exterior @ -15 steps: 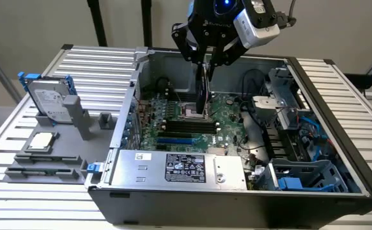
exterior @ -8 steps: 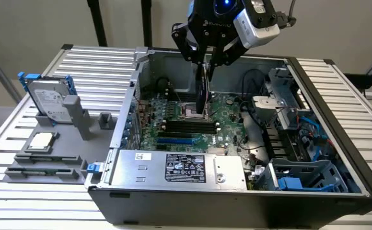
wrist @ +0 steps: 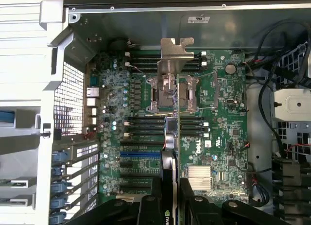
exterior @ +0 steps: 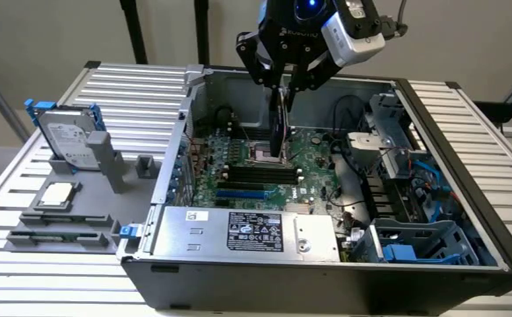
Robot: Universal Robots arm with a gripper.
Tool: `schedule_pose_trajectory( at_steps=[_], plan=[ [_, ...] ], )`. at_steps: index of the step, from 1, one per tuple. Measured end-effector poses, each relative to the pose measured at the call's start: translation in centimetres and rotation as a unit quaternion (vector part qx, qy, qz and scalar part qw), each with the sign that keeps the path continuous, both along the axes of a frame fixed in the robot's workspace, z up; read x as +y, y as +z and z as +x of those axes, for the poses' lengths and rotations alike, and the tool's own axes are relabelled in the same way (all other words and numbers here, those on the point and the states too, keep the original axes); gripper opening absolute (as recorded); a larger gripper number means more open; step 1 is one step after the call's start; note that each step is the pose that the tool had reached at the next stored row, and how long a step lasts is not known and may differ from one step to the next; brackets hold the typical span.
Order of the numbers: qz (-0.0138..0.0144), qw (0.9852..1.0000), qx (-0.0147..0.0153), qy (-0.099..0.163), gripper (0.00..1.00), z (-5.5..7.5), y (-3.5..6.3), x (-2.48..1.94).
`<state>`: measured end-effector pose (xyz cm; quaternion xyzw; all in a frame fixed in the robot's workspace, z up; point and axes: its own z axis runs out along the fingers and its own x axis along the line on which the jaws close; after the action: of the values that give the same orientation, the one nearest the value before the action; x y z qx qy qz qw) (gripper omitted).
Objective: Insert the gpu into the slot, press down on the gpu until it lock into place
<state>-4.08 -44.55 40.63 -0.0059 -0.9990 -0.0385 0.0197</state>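
I hold the gpu (exterior: 280, 122) upright over the motherboard (exterior: 313, 165).
Exterior view: in the upper middle, my gripper (exterior: 284, 84) is clamped on the card's top edge, apart from the blue slot (exterior: 241, 195) lower down. Wrist view: the gpu (wrist: 171, 171) shows edge-on with its silver bracket (wrist: 176, 57); I judge it thin, stiff, light and fragile, so the edge is the right hold.

**Gpu aloft, slot bare**

The gpu (exterior: 280, 125) hangs on end in the air above the motherboard (exterior: 318, 168). It shows edge-on as a thin dark sliver, green board and glossy black cover, with the silver bracket at its far end. The slot (exterior: 241, 195), a long bright blue strip, lies flat on that board and is empty. The card sits crosswise to it, well apart!
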Motion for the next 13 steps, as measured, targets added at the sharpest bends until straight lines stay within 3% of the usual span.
schedule_pose_trajectory(
  at_steps=[3,7,13],
  plan=[
    [0.0,0.9996,0.0,0.027,0.26,0.01,0.0,0.0],
    [0.0,0.998,0.0,0.064,0.26,0.01,0.0,0.0],
    [0.0,0.9931,0.0001,0.117,0.26,0.01,0.0,0.0]
  ],
)
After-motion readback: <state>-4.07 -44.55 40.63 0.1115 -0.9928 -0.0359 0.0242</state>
